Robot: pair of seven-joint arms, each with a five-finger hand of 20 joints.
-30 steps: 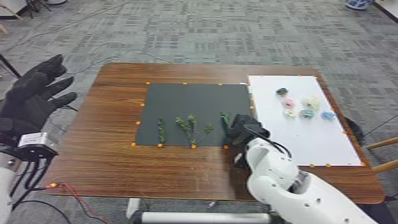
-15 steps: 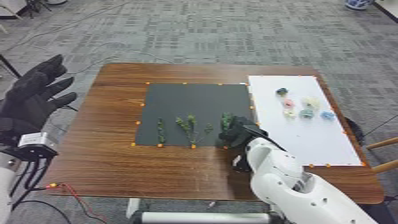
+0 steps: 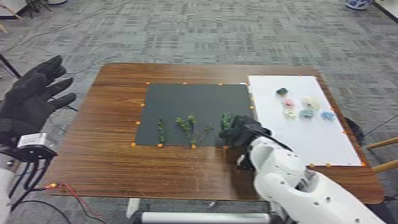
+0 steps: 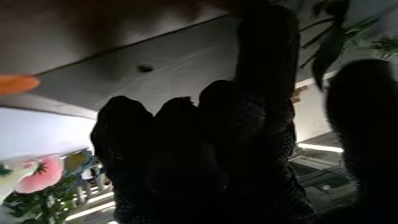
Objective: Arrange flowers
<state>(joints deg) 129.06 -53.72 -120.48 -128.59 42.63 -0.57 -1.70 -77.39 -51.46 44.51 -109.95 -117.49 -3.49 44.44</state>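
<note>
Greenery: one slim, dark-green leafy sprig and one branching green sprig lie flat on the dark grey rectangular sheet. Stem ends face the robot, beside small orange tabs; presumably the tabs mark where each stem should start, so the stems line up.

A short-leaved green sprig lies to their right, its lower part hidden by the black-gloved right hand. Right wrist view: fingers and thumb stand apart, a wide gap between them, with dark leaves near their tips. No grip seen; whether glove touches leaf, cannot tell. Likely step: setting or straightening this last stem. Hand kept low at the stem end, probably to adjust the base without crushing foliage.

Flower heads: pink bloom, cream bloom, light-blue bloom and others grouped on the white rectangular sheet, right side of the brown wooden counter. Probably kept there as stock, within the right arm's reach.

Black-gloved left hand held off at the counter's left side, fingers spread wide; reads as waiting.

Estimate: early, foliage stage. Next: lift clear straight up, then fetch a bloom. Risk: glove dragging the light sprig askew.
</note>
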